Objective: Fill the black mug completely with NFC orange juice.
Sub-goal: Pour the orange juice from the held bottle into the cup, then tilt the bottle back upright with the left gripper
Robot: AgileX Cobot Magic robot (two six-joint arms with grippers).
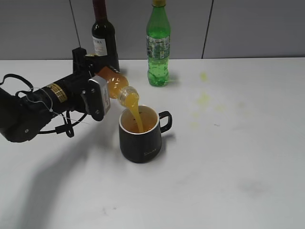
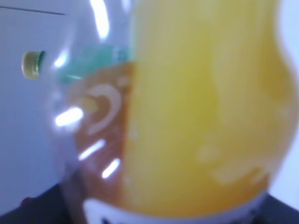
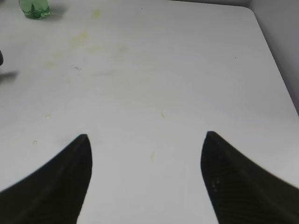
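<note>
Mid-pour near the table's [image 1: 248,157] middle — juice streaming into the black mug [image 1: 141,138].

Left gripper [image 1: 97,90] clamped on the tilted juice bottle [image 1: 116,86], neck just above the mug's rim, NFC orange juice [image 1: 135,114] falling inside. Up close in the left wrist view, mostly blurred bottle wall and orange liquid. Right gripper [image 3: 147,175] spread wide over bare table — seen in its wrist view alone. Near the far edge, green soda bottle [image 1: 158,47] and wine bottle [image 1: 105,38].
</note>
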